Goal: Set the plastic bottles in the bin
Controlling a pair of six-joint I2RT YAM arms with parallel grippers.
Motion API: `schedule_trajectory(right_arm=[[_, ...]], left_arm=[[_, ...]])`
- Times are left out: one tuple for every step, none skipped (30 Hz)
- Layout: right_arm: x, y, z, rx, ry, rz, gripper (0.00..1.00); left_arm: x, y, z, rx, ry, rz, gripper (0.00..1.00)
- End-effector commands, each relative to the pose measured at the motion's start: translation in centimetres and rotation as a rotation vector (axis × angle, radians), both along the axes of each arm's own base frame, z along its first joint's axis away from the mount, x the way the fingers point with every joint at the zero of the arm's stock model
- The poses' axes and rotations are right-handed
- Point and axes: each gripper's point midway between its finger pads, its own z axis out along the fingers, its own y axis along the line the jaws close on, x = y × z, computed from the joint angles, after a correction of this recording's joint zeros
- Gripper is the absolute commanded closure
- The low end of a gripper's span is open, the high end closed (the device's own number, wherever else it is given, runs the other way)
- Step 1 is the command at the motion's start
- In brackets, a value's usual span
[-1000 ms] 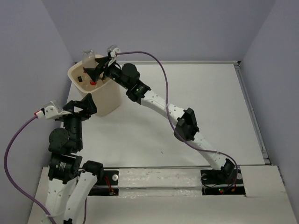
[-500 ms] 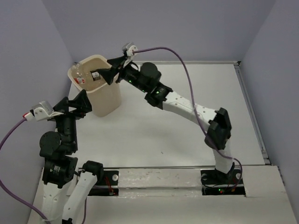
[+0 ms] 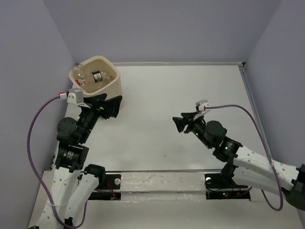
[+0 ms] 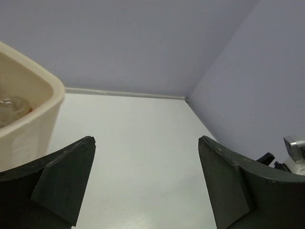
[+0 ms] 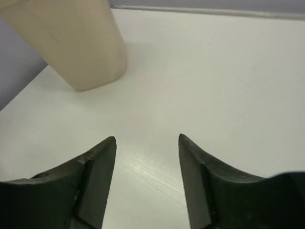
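Top view: bottles (image 3: pixel 96 76) in bin (image 3: pixel 116 78) | right wrist: bin's outer wall

A white tabletop (image 3: pixel 190 105) fills the middle of the frame, with pale lavender walls (image 3: pixel 167 28) rising behind and at both sides. A tiny dark speck (image 3: pixel 165 154) sits lower centre on it.

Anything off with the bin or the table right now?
Nothing stands out. The bin stands upright in the far left corner with the plastic bottles inside it. None lie on the table, and no spill shows. The left claw and the right claw are open and empty.
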Motion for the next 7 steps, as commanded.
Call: schedule_trajectory(right_arm=[[-1.8, -7.8, -2.8, 0.135, 0.124, -0.242, 0.15], [-2.7, -9.3, -3.8, 0.166, 0.141, -0.267, 0.01], [-3.0, -9.9, -4.1, 0.18, 0.146, -0.275, 0.0], [-3.3, -10.3, -4.2, 0.191, 0.143, -0.277, 0.0], [-3.6, -10.6, -4.5, 0.193, 0.144, -0.274, 0.0], [-3.8, -10.9, -3.5, 0.21, 0.117, -0.267, 0.0], [-3.9, -11.0, -2.9, 0.212, 0.103, -0.264, 0.0]], left_arm=[[-1.4, -4.3, 1.2, -0.029, -0.089, -0.267, 0.01], [-0.8, -4.5, 0.8, -0.023, -0.077, -0.266, 0.01], [-0.8, -4.5, 0.9, -0.018, -0.081, -0.264, 0.01], [-0.2, -4.6, 0.5, -0.01, -0.067, -0.264, 0.01], [0.0, -4.7, 0.5, -0.006, -0.063, -0.264, 0.01], [0.7, -4.7, 0.1, -0.008, -0.045, -0.255, 0.01], [0.9, -4.8, 0.4, -0.008, -0.048, -0.255, 0.01]])
